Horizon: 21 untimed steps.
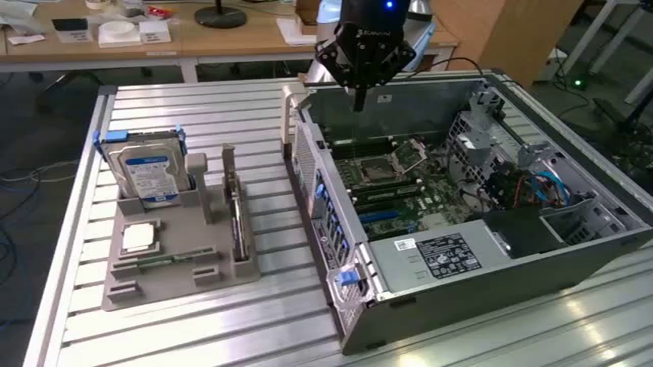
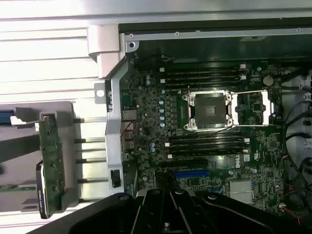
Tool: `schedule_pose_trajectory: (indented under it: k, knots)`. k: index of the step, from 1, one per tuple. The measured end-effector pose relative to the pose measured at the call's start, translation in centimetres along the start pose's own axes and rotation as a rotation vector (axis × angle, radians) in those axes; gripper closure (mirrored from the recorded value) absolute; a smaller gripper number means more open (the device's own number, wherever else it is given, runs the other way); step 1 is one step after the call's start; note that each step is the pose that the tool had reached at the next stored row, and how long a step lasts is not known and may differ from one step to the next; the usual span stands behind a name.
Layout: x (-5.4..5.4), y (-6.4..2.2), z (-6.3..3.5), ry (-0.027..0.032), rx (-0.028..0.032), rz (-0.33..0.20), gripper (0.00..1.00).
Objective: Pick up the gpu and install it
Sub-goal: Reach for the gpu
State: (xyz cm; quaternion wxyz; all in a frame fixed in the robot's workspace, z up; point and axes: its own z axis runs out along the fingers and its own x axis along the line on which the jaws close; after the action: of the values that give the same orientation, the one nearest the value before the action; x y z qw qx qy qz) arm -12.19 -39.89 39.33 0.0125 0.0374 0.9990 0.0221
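Gpu point(image 1: 238, 222): thin flat green circuit card, standing on edge in a slot of the grey moulded holder tray point(image 1: 168, 287) on the slatted aluminium bench point(image 1: 194, 115), untouched. Exterior view gives its neighbour, a silver hard drive point(image 1: 151, 177) with blue-white label, upright in the same tray; label text unreadable. Wrist view gives the gpu point(image 2: 52, 156) edge-on beside the open metal computer case point(image 2: 114, 122), plus the green motherboard point(image 2: 146, 117), its bare square processor socket point(image 2: 209, 109) and a blue slot point(image 2: 190, 173). White-and-black sticker point(image 1: 444, 256) inside the case: illegible. Black tool point(image 1: 358, 99): fingers together, empty, pointing straight down from the arm over the case's far end, well apart from the gpu.
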Motion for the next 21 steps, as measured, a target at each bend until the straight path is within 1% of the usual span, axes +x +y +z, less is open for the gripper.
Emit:
schedule_pose_trajectory:
  k: [4,9,21]
  knots:
    - [0.0,0.0,0.0,0.0,0.0,0.0,0.89]
    - [0.3,-0.02,-0.01,0.0001,0.0001,0.0,0.89]
    - [2.2,-0.16,-0.06,0.0,0.0,0.0,0.89]
